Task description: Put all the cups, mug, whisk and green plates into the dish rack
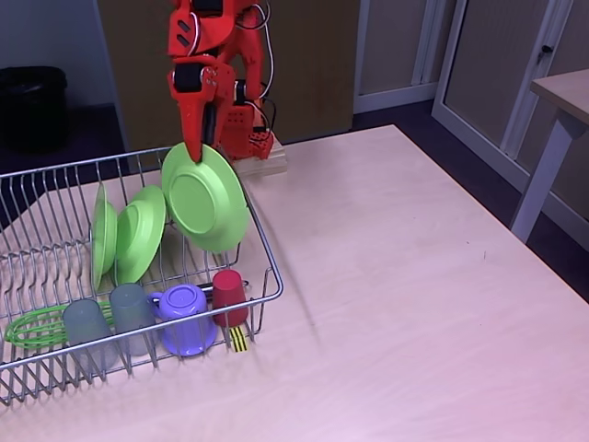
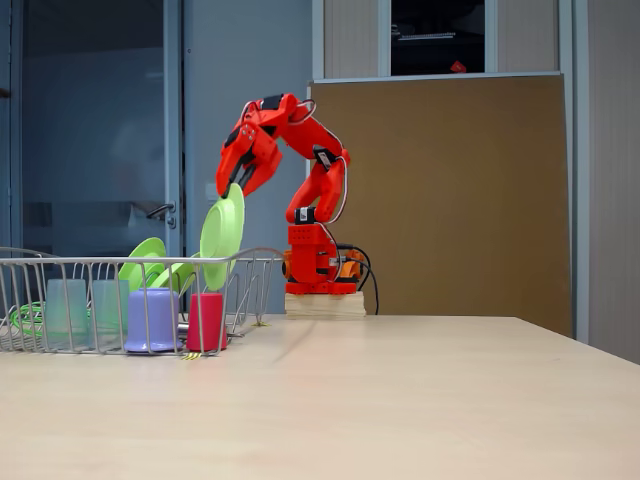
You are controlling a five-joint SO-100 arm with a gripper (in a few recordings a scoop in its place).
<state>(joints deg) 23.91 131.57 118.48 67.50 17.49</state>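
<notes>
My red gripper (image 1: 196, 152) (image 2: 229, 190) is shut on the top rim of a large green plate (image 1: 204, 197) (image 2: 222, 236), which hangs tilted over the right end of the dish rack (image 1: 269, 261) (image 2: 255, 262). Two more green plates (image 1: 138, 232) (image 2: 145, 262) stand on edge among the dividers. Along the rack's front stand upside down two grey cups (image 1: 90, 333) (image 2: 66, 305), the purple mug (image 1: 187, 319) (image 2: 151, 320) and a red cup (image 1: 229, 296) (image 2: 207, 321). The green whisk (image 1: 35, 329) (image 2: 26, 317) lies at the rack's left end.
The arm's base (image 1: 250, 140) (image 2: 316, 268) stands on a wooden block behind the rack. The pale table (image 1: 405, 276) stretches to the right. Another table's leg (image 1: 545, 175) stands off to the far right.
</notes>
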